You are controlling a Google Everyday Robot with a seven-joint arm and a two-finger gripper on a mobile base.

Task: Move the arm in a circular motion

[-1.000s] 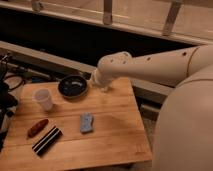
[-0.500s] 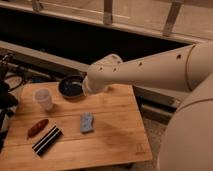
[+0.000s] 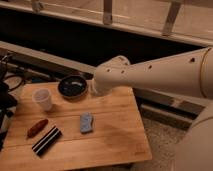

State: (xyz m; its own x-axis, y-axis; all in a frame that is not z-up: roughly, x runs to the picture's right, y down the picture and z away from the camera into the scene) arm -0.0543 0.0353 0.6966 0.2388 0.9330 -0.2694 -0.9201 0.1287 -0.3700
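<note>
The arm (image 3: 160, 75) is a thick cream-white cylinder with small dark screw holes. It reaches in from the right across the upper middle of the camera view. Its rounded joint (image 3: 109, 76) hangs over the back edge of the wooden table (image 3: 115, 145), just right of a black bowl (image 3: 72, 86). The gripper is hidden behind this rounded end and does not show.
On the table lie a white cup (image 3: 43, 99), a reddish-brown sausage-shaped item (image 3: 37, 128), a black-and-white striped bar (image 3: 46, 141) and a blue-grey block (image 3: 87, 122). A dark ledge and railing posts (image 3: 107, 12) run behind. Dark gear (image 3: 6, 95) stands at the left.
The arm's rounded end has swung left, towards the black bowl, then held about there. The things on the table have not moved.
</note>
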